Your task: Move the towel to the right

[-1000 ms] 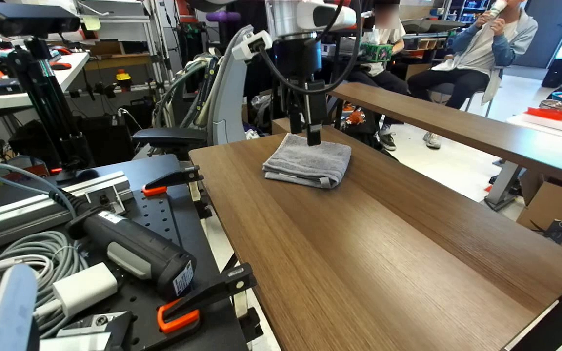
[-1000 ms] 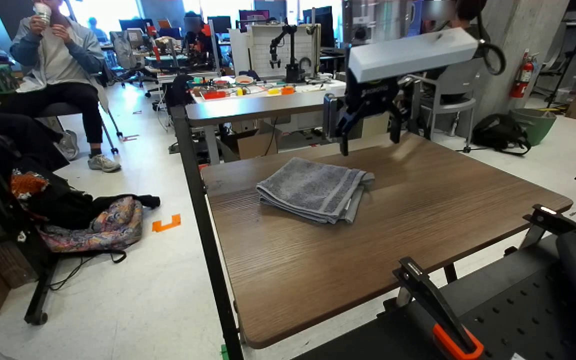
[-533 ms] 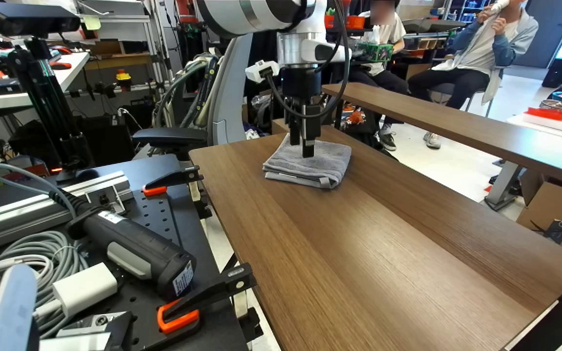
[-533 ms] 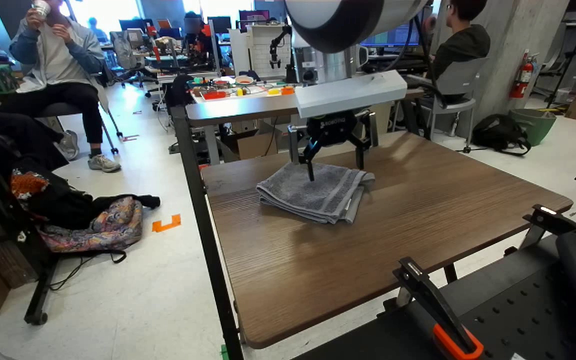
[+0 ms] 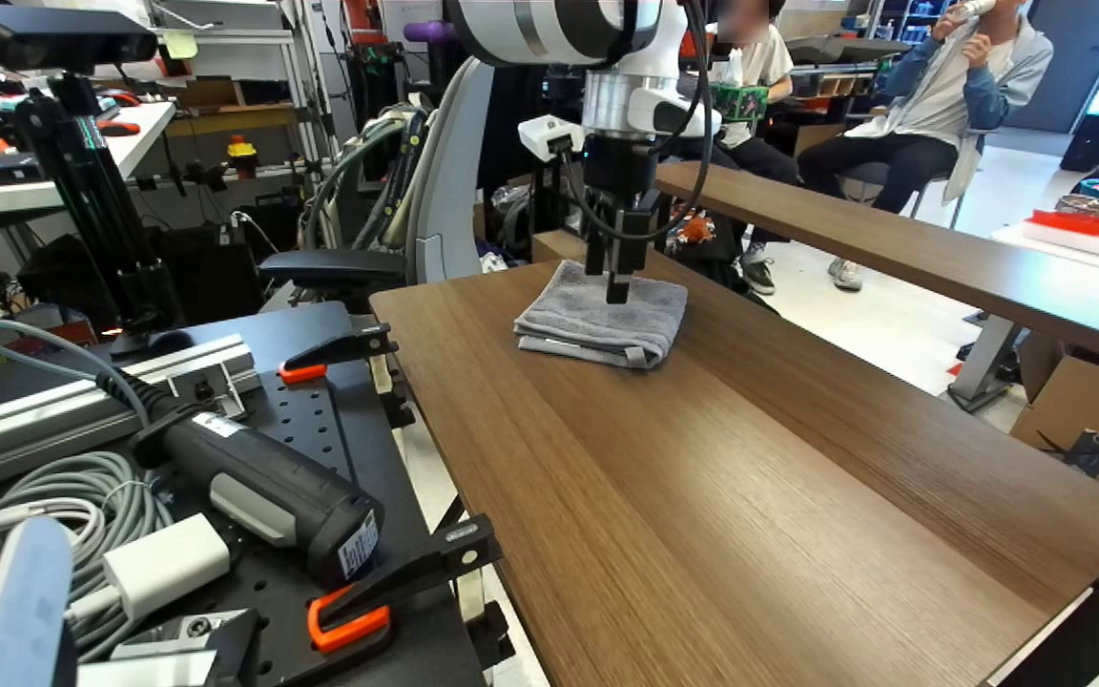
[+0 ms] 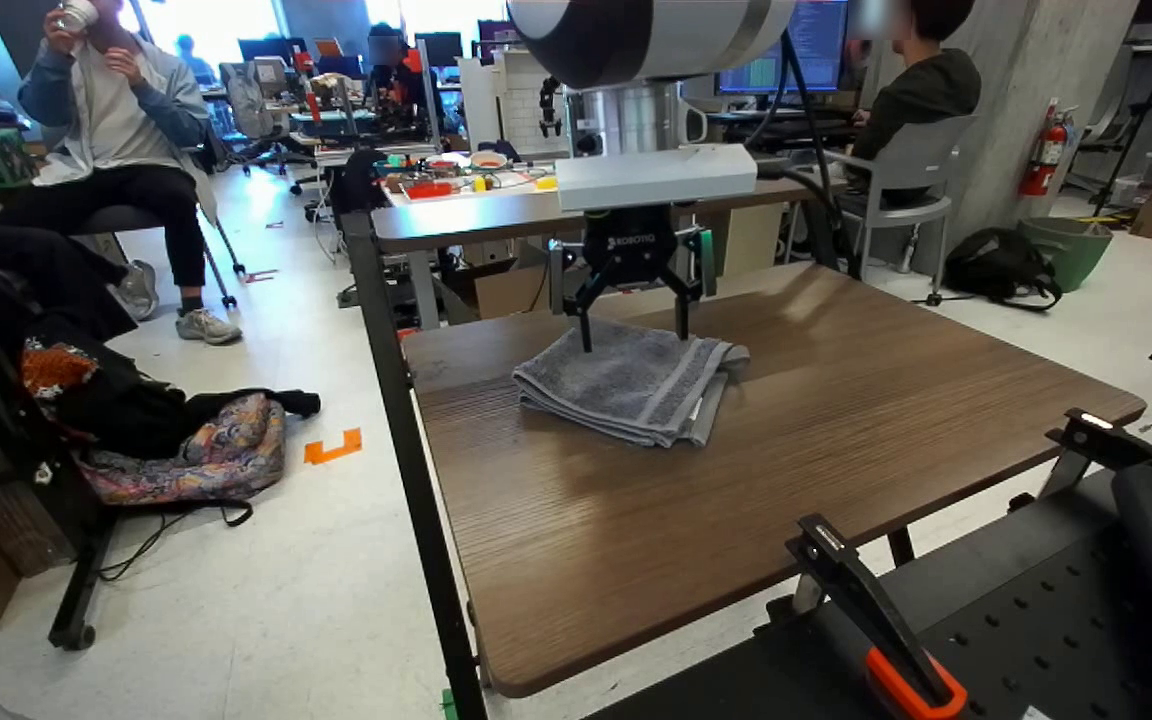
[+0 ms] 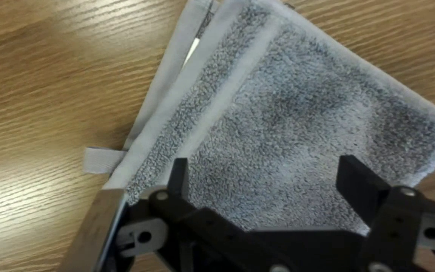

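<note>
While hand [image 6: 635, 342] hangs over towel [image 6: 606, 388] — w/ fingers [image 7: 359, 185] apart, bkgd green bin [image 6: 1078, 258], contents unclear

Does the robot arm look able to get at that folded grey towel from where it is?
Probably yes: the hand is open over the towel, and the wrist view shows nothing lying between them. Whether they touch, I can't tell.

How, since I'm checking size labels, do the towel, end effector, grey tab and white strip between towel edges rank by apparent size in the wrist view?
Largest: towel and end effector, unranked; the latter is nearer the camera, overlaps the towel and runs out of frame.
Next: grey tab.
Smallest: white strip, as far as visible.
</note>
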Robot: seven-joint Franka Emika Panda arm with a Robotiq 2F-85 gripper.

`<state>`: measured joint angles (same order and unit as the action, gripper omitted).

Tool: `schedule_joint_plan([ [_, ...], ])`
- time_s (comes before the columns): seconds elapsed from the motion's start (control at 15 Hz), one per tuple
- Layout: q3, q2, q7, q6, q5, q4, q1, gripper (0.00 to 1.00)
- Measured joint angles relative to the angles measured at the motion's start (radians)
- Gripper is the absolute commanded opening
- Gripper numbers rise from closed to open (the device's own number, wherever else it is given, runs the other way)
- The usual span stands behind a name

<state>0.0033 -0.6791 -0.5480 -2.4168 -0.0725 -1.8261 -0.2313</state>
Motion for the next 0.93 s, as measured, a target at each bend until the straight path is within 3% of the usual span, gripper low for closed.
schedule_joint_plan([
  [0.93,-0.031,-0.093,0.015,-0.001,0.018,0.066,0.001,1.0],
])
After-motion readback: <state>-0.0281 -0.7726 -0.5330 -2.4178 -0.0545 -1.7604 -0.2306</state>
